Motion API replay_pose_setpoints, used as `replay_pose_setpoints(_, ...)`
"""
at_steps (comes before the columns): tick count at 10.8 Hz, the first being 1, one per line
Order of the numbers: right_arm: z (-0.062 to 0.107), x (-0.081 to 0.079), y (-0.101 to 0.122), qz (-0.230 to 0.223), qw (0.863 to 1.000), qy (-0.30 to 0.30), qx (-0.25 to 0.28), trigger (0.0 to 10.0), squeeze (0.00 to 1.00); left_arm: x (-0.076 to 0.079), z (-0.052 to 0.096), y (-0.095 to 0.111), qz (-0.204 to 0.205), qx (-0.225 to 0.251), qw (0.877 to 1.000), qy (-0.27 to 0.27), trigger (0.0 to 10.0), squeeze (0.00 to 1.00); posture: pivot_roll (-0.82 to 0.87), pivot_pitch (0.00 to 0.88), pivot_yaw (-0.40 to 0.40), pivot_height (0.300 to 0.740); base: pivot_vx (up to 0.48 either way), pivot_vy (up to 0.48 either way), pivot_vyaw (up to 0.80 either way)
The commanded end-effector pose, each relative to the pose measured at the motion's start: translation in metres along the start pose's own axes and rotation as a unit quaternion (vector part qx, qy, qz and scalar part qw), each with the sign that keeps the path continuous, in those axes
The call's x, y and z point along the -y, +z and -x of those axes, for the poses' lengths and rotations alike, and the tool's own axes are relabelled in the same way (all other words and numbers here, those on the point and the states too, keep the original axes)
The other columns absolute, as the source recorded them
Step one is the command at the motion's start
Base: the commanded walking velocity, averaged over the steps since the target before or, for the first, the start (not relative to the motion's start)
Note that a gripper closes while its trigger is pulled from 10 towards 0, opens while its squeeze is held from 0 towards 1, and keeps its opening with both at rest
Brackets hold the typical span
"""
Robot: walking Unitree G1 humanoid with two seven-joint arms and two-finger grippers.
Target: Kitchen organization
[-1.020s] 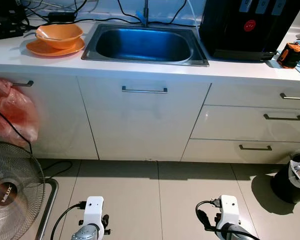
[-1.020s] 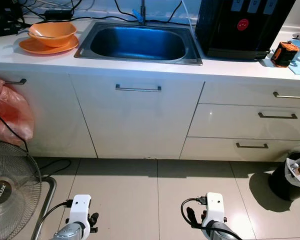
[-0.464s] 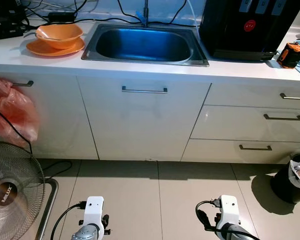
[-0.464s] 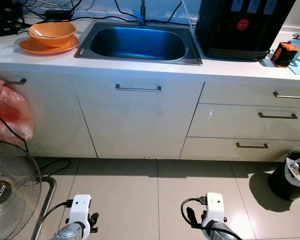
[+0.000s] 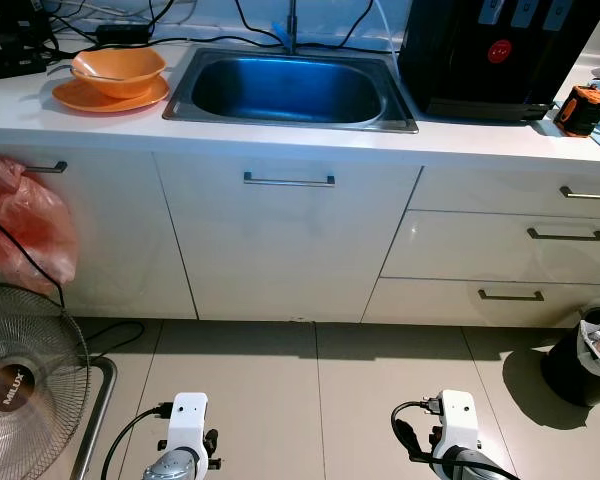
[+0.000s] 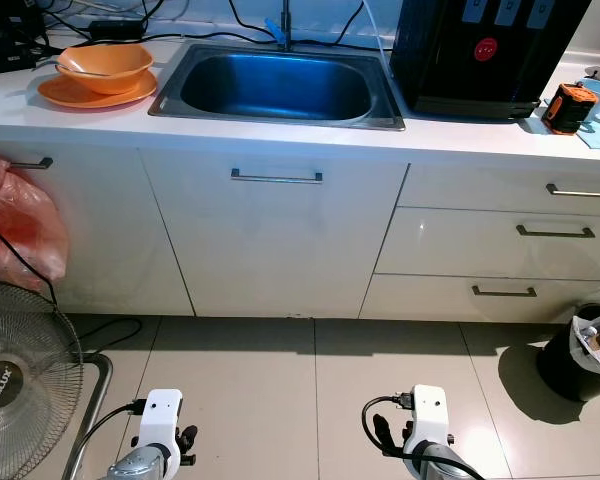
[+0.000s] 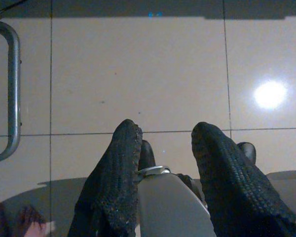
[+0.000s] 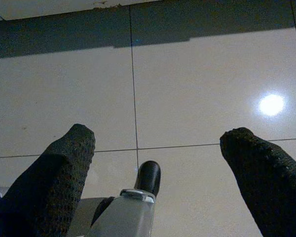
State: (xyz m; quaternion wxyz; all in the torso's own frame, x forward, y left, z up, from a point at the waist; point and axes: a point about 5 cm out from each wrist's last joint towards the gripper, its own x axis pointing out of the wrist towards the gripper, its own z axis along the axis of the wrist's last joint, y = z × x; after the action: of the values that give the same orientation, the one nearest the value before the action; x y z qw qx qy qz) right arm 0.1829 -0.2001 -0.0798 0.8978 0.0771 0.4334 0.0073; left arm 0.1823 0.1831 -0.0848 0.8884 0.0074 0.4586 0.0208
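the robot is standing facing the sink [image 5: 290,90], both arms hanging idle, left gripper [image 7: 165,148] narrowly parted, right gripper [image 8: 158,148] wide; next, probably reaching the orange bowl [image 5: 118,70] left of the sink.

Beside the sink [image 5: 290,88], the black appliance [image 5: 500,55] is cropped at the top; the fan [image 5: 20,385] and bin [image 5: 590,355] run off-frame, and the bin's contents, perhaps paper, stay unclear.

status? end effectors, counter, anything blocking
Both end effectors, left and right, open, empty, hanging low over the floor tiles. Orange bowl on its plate left of the sink; mug far right. Fan at left, bin at right.
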Motion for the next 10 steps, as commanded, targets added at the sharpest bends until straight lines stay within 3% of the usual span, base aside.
replay_pose_setpoints(1,0.0011,0.0038,-0.0015,0.002,1.0,-0.004,-0.007,10.0,0.0,0.0015,0.0004,-0.0031,-0.003,-0.006,1.0,-0.002,10.0,0.0,0.04,0.0,-0.051,0.74,0.0,0.0,0.0)
replay_pose_setpoints(10,0.0012,0.0043,-0.0011,0.004,1.0,-0.001,-0.007,10.0,0.0,0.0043,0.0001,-0.0027,-0.009,-0.006,1.0,-0.004,10.0,0.0,0.04,0.004,-0.056,0.74,0.0,0.0,0.0)
